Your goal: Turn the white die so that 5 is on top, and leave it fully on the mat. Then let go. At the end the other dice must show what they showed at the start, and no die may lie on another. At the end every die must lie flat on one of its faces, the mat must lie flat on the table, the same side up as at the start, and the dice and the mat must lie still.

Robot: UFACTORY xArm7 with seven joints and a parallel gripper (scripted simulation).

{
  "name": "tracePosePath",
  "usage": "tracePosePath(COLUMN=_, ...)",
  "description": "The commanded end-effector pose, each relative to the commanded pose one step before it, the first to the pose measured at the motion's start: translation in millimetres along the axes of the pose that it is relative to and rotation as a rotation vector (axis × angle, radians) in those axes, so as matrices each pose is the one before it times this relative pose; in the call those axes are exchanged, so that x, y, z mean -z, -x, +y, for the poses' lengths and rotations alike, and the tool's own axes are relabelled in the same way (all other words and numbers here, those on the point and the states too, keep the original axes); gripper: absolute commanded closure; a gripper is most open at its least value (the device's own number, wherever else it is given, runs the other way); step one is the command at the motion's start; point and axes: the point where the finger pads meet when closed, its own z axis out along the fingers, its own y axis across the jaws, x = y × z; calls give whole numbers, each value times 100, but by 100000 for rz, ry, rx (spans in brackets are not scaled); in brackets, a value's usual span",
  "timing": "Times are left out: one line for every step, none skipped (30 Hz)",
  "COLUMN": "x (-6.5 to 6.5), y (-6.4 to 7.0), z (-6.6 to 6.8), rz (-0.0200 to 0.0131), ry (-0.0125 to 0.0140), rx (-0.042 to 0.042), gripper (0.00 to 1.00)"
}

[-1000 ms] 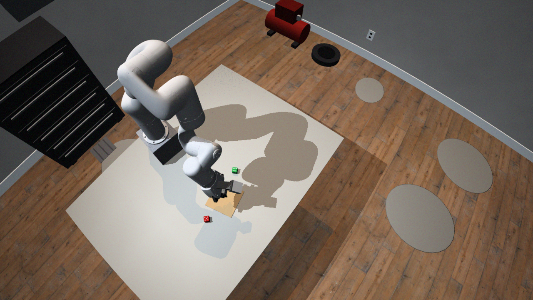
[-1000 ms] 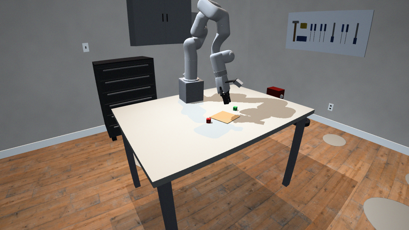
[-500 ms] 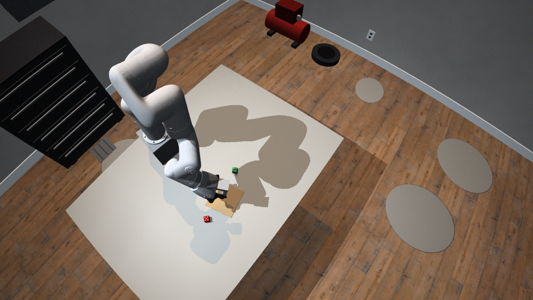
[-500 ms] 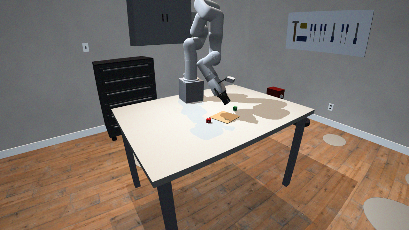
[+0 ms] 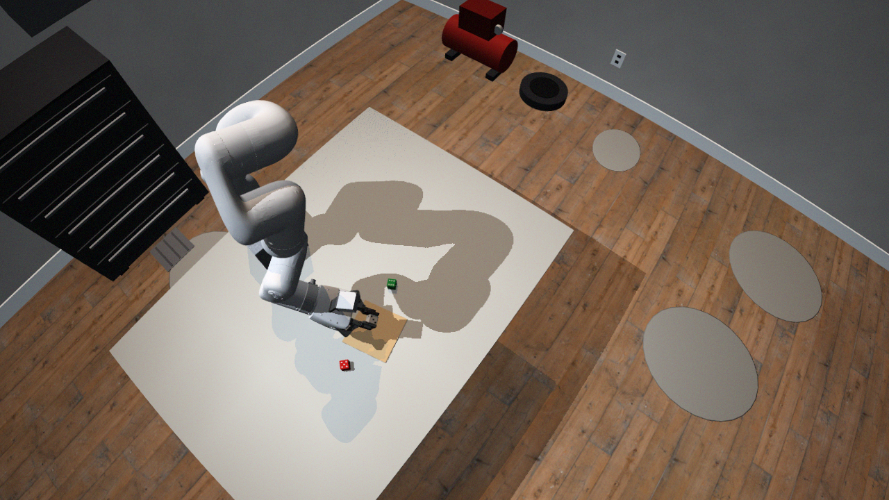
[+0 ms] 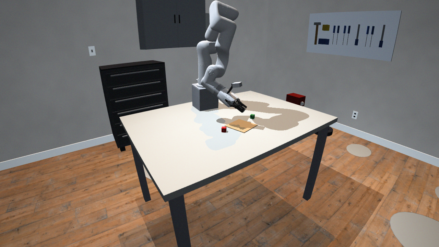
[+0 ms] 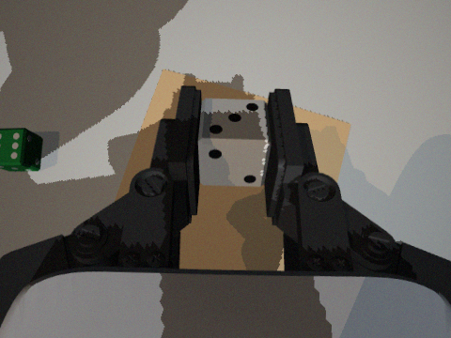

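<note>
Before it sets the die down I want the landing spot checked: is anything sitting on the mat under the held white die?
Nothing visible. The gripper holds the white die above the mat, which carries only shadow. The green die and red die lie on the table, off the mat.

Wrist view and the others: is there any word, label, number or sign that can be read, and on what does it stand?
No words, brands or digits in any view.
White die, in the gripper: pips only, three on one face, two on the next.
Green die: pips, count unclear.
Red die: pips too small to count.
Wall board: tool pictures, no text.
</note>
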Motion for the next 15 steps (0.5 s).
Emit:
tracePosePath(x=-122, y=-149, z=60, rz=3455, ry=-279, rx=392, gripper=79)
tracePosePath(x=16, y=-3, z=4, rz=508, ry=38, rx=-2, gripper=79)
tracePosePath(x=10, y=-2, z=2, rz=322, ry=25, rx=-1, gripper=79)
tracePosePath(x=6, y=-1, z=1, rz=173, ry=14, rx=-1, gripper=79)
tracePosePath(x=2, y=-1, z=1, rz=66, ry=6, rx=0, gripper=79)
tracePosePath(x=0, y=0, z=0, rz=10, ry=1, rx=0, gripper=79)
tracePosePath(x=-1, y=1, z=0, rz=0, ry=0, rx=0, gripper=79)
tracePosePath(x=-4, y=8, z=0, rz=0, ry=0, rx=1, gripper=79)
tracePosePath(x=-11, y=20, z=0, rz=0, ry=-1, rx=4, gripper=79)
tracePosePath(x=-20, y=37, z=0, rz=1, ry=-1, rx=6, gripper=79)
tracePosePath(x=-31, y=58, z=1, rz=1, ry=-2, rx=9, gripper=79)
tracePosePath(x=-43, y=81, z=1, rz=2, ry=-3, rx=12, gripper=79)
tracePosePath(x=-56, y=106, z=0, rz=3, ry=-4, rx=15, gripper=79)
tracePosePath(x=-70, y=133, z=0, rz=4, ry=-5, rx=15, gripper=79)
tracePosePath(x=-86, y=160, z=2, rz=-1, ry=0, rx=3, gripper=79)
